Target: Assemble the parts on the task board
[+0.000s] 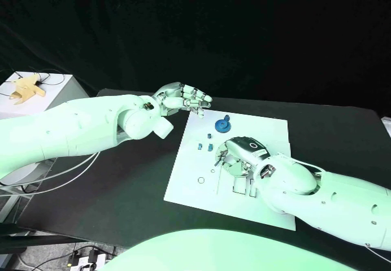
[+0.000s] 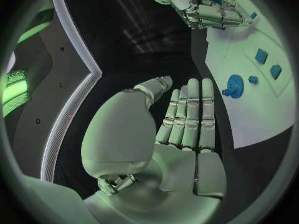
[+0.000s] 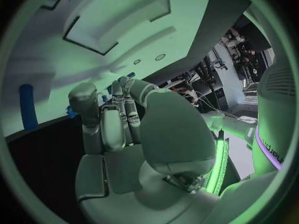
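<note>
My right hand (image 1: pixel 243 155) curls low over the board (image 1: pixel 269 127), grasp unclear; it could knock parts (image 1: pixel 204 146). Left hand (image 1: pixel 181 97) hovers released.

board centre: right hand (image 1: pixel 241 153) sits low over the task board (image 1: pixel 191 164), blocks access to the recesses under it
far edge: left hand (image 1: pixel 181 97) hovers off the board's far-left corner, fingers together and straight, nothing in it
gear: blue gear (image 1: pixel 223 123) stands between the two hands, gap on both sides
small parts: blue blocks (image 1: pixel 204 147) just beside right hand's fingers, tight
near-left board: bare white, only two small rings (image 1: pixel 201 180) there, open approach
</note>
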`<move>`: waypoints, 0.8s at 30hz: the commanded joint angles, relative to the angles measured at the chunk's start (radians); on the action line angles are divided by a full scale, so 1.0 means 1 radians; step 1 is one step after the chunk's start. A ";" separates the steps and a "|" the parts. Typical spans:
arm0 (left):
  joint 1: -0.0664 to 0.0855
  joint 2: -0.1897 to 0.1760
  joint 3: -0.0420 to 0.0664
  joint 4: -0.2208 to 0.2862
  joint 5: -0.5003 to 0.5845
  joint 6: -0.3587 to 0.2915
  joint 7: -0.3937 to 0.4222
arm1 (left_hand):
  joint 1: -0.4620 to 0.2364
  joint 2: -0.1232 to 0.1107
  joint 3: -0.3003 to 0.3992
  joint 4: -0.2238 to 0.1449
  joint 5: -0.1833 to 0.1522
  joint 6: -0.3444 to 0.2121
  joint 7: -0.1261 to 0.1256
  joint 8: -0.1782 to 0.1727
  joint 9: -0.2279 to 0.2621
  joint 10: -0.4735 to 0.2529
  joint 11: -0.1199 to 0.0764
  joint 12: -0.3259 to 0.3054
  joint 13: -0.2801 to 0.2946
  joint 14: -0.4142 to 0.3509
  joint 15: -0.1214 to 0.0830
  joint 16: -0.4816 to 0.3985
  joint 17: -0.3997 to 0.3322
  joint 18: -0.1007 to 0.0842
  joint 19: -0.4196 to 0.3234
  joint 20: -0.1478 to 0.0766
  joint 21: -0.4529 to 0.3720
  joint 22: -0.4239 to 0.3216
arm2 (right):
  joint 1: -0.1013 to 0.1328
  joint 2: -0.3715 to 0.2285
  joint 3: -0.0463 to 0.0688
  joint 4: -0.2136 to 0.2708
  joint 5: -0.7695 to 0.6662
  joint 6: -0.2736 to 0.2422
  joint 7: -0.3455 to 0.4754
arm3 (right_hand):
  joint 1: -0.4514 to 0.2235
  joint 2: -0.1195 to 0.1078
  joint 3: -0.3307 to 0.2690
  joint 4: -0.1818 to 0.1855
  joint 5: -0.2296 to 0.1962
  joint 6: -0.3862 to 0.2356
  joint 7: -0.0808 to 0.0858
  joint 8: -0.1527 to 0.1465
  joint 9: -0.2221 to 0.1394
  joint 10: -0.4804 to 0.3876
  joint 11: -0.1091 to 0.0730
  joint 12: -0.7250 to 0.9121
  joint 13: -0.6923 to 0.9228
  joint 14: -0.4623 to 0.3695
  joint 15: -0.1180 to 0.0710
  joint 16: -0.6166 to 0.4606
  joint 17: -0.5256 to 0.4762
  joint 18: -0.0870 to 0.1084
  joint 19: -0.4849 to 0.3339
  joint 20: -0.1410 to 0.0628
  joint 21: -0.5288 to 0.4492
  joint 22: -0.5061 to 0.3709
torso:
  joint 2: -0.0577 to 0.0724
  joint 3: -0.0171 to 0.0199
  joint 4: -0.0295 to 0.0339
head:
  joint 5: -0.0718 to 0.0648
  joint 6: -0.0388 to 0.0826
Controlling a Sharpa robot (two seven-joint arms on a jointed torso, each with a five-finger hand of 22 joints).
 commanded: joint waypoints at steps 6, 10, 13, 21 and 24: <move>0.000 0.000 0.001 0.001 0.000 0.016 0.006 | 0.006 0.003 -0.006 -0.003 -0.001 0.000 0.006 -0.004 -0.001 0.000 0.004 -0.005 0.001 0.001 0.002 -0.007 0.000 0.010 -0.001 -0.001 -0.006 0.002 | -0.003 0.005 -0.002 0.000 -0.028 0.050 -0.030 | -0.006 -0.002 0.010 0.000 0.003 -0.002 0.000 0.004 0.001 0.022 -0.019 0.001 0.001 0.006 0.000 0.005 0.000 -0.014 0.004 -0.002 0.002 0.109 | -0.001 -0.0001 -0.0004 | 0.000 0.000; 0.000 0.000 0.000 0.001 0.000 0.016 0.006 | 0.006 0.003 -0.006 -0.003 -0.001 0.000 0.006 -0.004 -0.001 0.000 0.004 -0.005 0.001 0.001 0.002 -0.007 0.000 0.010 -0.001 -0.001 -0.006 0.002 | -0.004 0.006 -0.003 0.005 -0.030 0.054 -0.035 | -0.006 -0.002 0.010 0.000 0.003 -0.002 0.000 0.004 0.001 0.022 -0.019 0.001 0.001 0.006 0.000 0.005 0.000 -0.014 0.004 -0.002 0.002 0.109 | 0.000 0.0000 -0.0007 | 0.000 0.000; 0.000 0.000 0.000 0.002 0.000 0.017 0.005 | 0.006 0.003 -0.006 -0.003 -0.001 0.000 0.006 -0.004 -0.001 0.000 0.004 -0.005 0.001 0.001 0.002 -0.007 0.000 0.010 -0.001 -0.001 -0.006 0.002 | -0.006 0.007 -0.004 0.010 -0.030 0.057 -0.036 | -0.006 -0.002 0.010 0.000 0.003 -0.002 0.000 0.004 0.001 0.022 -0.019 0.001 0.001 0.006 0.000 0.005 0.000 -0.014 0.004 -0.002 0.002 0.109 | 0.000 0.0003 0.0001 | -0.001 0.000; 0.000 -0.001 0.000 0.002 0.000 0.019 0.004 | 0.006 0.003 -0.006 -0.003 -0.001 0.000 0.006 -0.004 -0.001 0.000 0.004 -0.005 0.001 0.001 0.002 -0.007 0.000 0.010 -0.001 -0.001 -0.006 0.002 | -0.008 0.013 -0.005 0.013 -0.032 0.062 -0.039 | -0.006 -0.002 0.010 0.000 0.003 -0.002 0.000 0.004 0.001 0.022 -0.019 0.001 0.001 0.006 0.000 0.005 0.000 -0.014 0.004 -0.002 0.002 0.109 | 0.000 -0.0002 -0.0002 | 0.002 0.000; 0.000 -0.001 0.000 0.002 0.000 0.019 0.005 | 0.006 0.003 -0.006 -0.003 -0.001 0.000 0.006 -0.004 -0.001 0.000 0.004 -0.005 0.001 0.001 0.002 -0.007 0.000 0.010 -0.001 -0.001 -0.006 0.002 | -0.009 0.016 -0.006 0.015 -0.034 0.059 -0.040 | -0.006 -0.002 0.010 0.000 0.003 -0.002 0.000 0.004 0.001 0.022 -0.019 0.001 0.001 0.006 0.000 0.005 0.000 -0.014 0.004 -0.002 0.002 0.109 | -0.001 -0.0002 -0.0002 | 0.002 0.000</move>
